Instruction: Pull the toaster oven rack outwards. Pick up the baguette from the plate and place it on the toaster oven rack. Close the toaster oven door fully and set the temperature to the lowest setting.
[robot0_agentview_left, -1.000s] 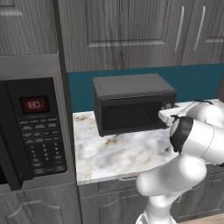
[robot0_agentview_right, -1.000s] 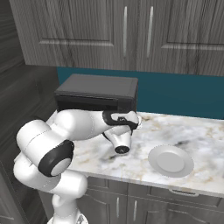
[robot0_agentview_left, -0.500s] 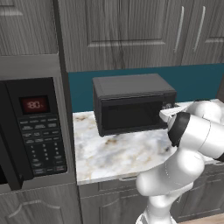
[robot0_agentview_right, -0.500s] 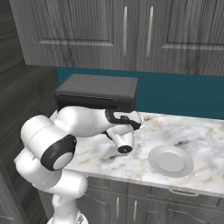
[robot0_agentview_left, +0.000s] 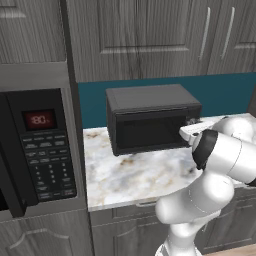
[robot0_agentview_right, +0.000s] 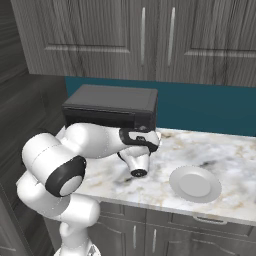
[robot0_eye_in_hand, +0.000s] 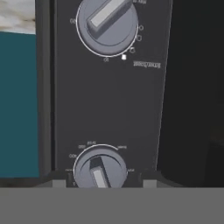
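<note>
Dark grey and boxy, your toaster oven sits at the back of the marbled desk, its flat matte top wider than it is deep and its long side running along the teal wall. Its toaster oven door stands shut, the glass window smooth and nearly black.

You have the hand right at the oven's knob panel. The lower knob lies between the two dark fingertips; its raised light bar points up and slightly left in the hand view. You cannot tell whether the tips are touching that knob or merely flanking it. The upper knob, round with a light rim and a pale bar, slants up to the right.

Your plate, round, shallow and white, lies bare on the desk, well to the right of the oven.
</note>
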